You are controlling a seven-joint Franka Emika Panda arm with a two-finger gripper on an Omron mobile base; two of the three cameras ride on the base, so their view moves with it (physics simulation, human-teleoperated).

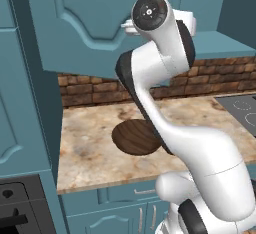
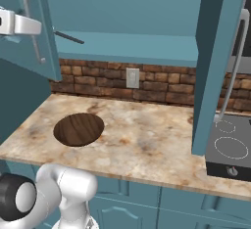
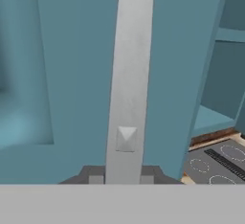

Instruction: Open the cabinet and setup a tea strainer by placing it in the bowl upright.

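Both arched teal doors of the cabinet (image 2: 127,12) stand swung out. My gripper (image 2: 33,26) is shut on the long silver bar handle (image 3: 129,74) of the left door (image 1: 85,23). In the hand view the bar runs up between my two dark fingertips (image 3: 95,177). A thin dark rod, the tea strainer (image 2: 68,38) handle, pokes out from behind the left door over the lower shelf. Its mesh basket is hidden. The dark wooden bowl (image 2: 78,129) sits empty on the marble counter below, and my arm partly covers the bowl (image 1: 131,138) in the left base view.
The right door (image 2: 215,66) hangs out over the counter with its silver handle (image 2: 236,61) facing the stove. A black cooktop (image 2: 230,147) lies at the counter's right end. A brick backsplash with a white outlet (image 2: 132,78) runs behind.
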